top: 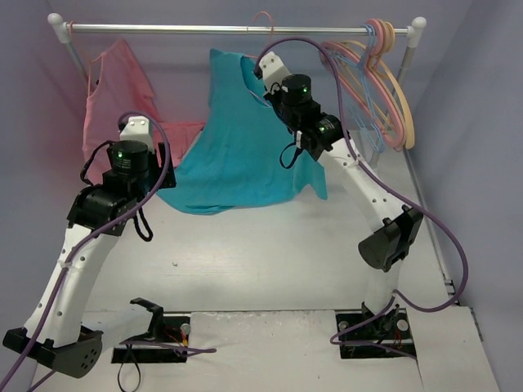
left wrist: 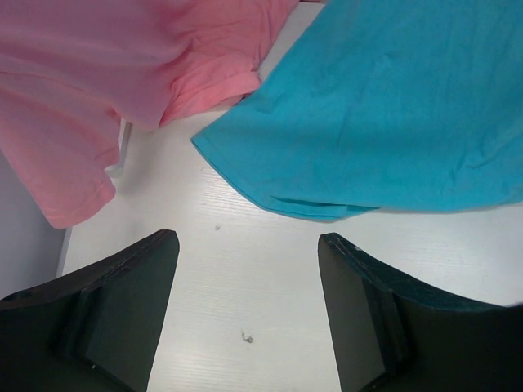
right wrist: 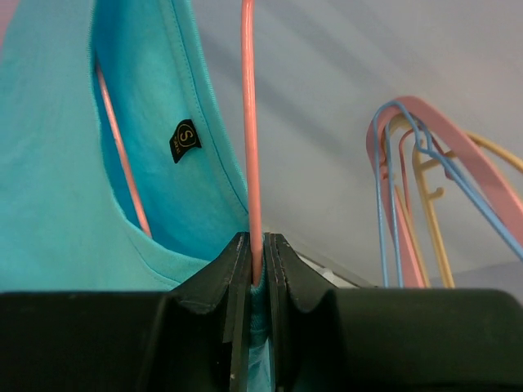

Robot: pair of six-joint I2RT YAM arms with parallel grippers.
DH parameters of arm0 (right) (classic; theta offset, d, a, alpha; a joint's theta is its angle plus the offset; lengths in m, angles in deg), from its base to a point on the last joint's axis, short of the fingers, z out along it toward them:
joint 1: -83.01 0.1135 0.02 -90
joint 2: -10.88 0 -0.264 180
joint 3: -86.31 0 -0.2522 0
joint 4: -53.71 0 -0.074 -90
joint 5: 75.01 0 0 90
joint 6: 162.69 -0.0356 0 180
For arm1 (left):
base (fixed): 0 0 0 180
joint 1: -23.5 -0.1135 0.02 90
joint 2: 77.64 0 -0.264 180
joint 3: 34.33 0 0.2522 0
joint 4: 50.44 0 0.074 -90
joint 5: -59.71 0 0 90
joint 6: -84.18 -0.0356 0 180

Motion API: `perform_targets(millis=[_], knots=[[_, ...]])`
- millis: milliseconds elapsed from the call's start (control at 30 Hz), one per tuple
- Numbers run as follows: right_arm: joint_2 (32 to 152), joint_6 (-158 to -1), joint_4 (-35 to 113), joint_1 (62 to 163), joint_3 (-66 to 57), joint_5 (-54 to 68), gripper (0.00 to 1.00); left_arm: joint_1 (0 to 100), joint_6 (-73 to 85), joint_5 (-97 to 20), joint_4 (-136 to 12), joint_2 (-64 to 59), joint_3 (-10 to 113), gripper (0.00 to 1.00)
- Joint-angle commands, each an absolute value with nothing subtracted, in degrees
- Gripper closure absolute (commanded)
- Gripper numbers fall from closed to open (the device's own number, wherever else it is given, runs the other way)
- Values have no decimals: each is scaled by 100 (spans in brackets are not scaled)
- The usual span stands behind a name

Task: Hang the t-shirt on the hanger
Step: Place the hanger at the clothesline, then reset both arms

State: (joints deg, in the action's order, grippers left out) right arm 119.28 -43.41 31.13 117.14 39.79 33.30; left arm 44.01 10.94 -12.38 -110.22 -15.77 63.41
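Observation:
The teal t-shirt [top: 237, 147] hangs from near the rail, its lower part draped onto the table; its hem shows in the left wrist view [left wrist: 392, 114]. The thin pink wire hanger [right wrist: 249, 122] runs inside the shirt's neck [right wrist: 184, 73], and its hook [top: 263, 20] is at the rail. My right gripper [right wrist: 258, 269] is shut on the hanger wire together with a fold of teal cloth, and sits at the shirt's neck in the top view [top: 263, 72]. My left gripper [left wrist: 245, 269] is open and empty, high over the table just short of the shirt's hem.
A pink garment [top: 122, 98] hangs at the rail's left end and lies beside the shirt [left wrist: 98, 90]. Several pink, blue and tan hangers [top: 380, 82] hang at the rail's right end [right wrist: 417, 188]. The metal rail [top: 163, 28] spans the back.

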Motion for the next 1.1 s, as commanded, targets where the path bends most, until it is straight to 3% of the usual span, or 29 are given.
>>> perform_targets(millis=[0, 167, 233, 267, 300, 367, 400, 667, 900, 1067], knots=[[11863, -4676, 3591, 11755, 4496, 3802, 100, 4363, 1229, -1316, -10982, -1532, 6635, 31], [11925, -4913, 3318, 11851, 4330, 3653, 100, 4363, 1264, -1412, -11087, -1471, 6644, 31], [11794, -5097, 3318, 11904, 4137, 3503, 92, 4363, 1273, -1412, -11114, -1479, 6635, 31], [11732, -5150, 3335, 11931, 3944, 3468, 85, 4363, 1273, -1421, -11140, -1497, 6626, 31], [11679, -5220, 3353, 11948, 3864, 3381, 69, 4363, 1273, -1421, -11157, -1497, 6635, 31], [11504, -5291, 3353, 12010, 3732, 3266, 55, 4363, 1273, -1421, -11228, -1515, 6670, 31], [11442, -5378, 3336, 12019, 3705, 3196, 42, 4371, 1273, -1412, -11254, -1515, 6688, 31], [9915, -5686, 3924, 11905, 2784, 2739, 2, 4371, 1229, -1316, -11500, -1602, 6899, 31], [7447, -5801, 4750, 11808, 429, 2624, 0, 4363, 1492, -1281, -11764, -1839, 6785, 30], [6241, -6151, 4199, 11808, -1048, 2905, 0, 4363, 1405, -1184, -11659, -2384, 6293, 31]])
